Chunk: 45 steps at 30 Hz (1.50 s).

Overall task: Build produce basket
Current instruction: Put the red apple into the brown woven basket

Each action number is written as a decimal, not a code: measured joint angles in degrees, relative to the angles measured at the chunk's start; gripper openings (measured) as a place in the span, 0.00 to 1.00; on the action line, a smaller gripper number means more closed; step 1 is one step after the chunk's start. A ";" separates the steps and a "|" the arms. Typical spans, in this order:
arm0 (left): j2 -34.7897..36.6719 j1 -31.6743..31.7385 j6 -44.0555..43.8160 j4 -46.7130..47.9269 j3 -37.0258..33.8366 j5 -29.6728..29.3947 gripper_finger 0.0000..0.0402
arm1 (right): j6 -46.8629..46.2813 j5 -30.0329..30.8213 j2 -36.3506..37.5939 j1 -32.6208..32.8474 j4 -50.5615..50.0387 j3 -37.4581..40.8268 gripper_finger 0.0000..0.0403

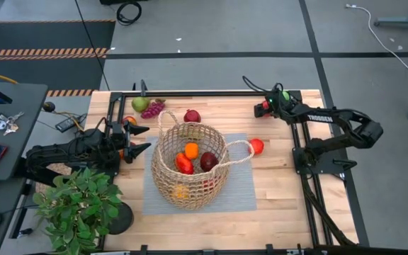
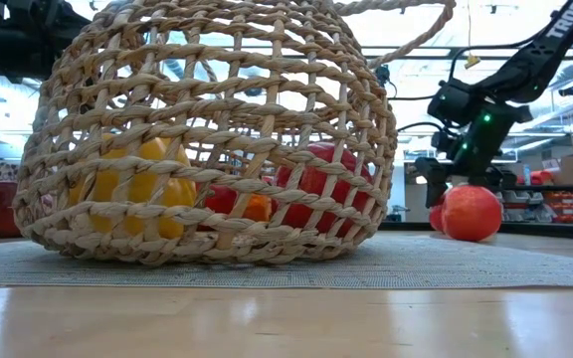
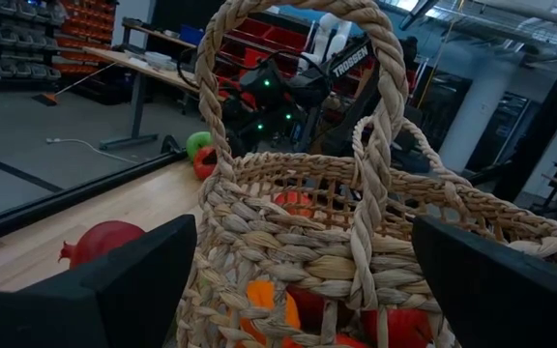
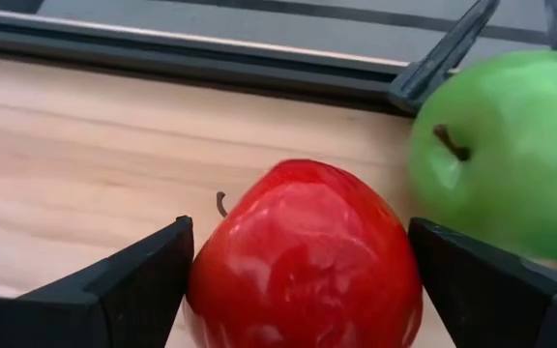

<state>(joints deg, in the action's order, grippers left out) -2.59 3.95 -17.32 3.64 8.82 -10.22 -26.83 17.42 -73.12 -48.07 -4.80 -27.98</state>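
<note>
Right hand [image 4: 298, 280], spread wide, straddles the red apple [image 4: 307, 256]; center it, avoid the green apple [image 4: 506, 155]; left hand [image 1: 134, 139] waits released beside the basket [image 1: 190, 180].

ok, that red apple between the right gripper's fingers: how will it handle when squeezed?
The red apple looks glossy and rounded, so it may slip between the right gripper's open fingers. It would probably roll if nudged, perhaps into the green apple beside it. Likely rigid.
</note>
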 joint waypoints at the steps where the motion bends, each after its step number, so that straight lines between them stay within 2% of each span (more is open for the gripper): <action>1: 0.00 0.00 0.00 0.00 0.00 0.00 0.97 | 0.06 -0.34 0.00 0.00 -0.69 -0.28 0.94; 9: 0.00 0.00 0.02 0.00 -0.02 0.00 0.97 | 2.39 -4.57 -0.09 0.10 -3.63 -2.04 0.88; 16: 0.00 0.01 0.01 0.00 -0.01 -0.02 0.97 | 3.05 -6.94 0.24 0.20 -3.61 -2.06 0.87; 25: 0.00 0.02 0.01 0.00 -0.02 -0.02 0.97 | 4.66 -13.54 4.88 1.45 -1.37 -1.87 0.87; 37: -0.02 0.02 0.00 0.02 0.00 0.00 0.97 | 5.63 -21.76 11.78 8.83 12.07 -1.93 0.87; 45: 0.00 0.01 -0.01 0.00 -0.01 0.00 0.97 | 5.80 -28.23 15.05 16.25 27.13 -2.00 0.87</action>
<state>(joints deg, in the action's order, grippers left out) -2.59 3.95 -17.33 3.64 8.81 -10.22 -21.03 -10.81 -58.07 -31.83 22.33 -29.98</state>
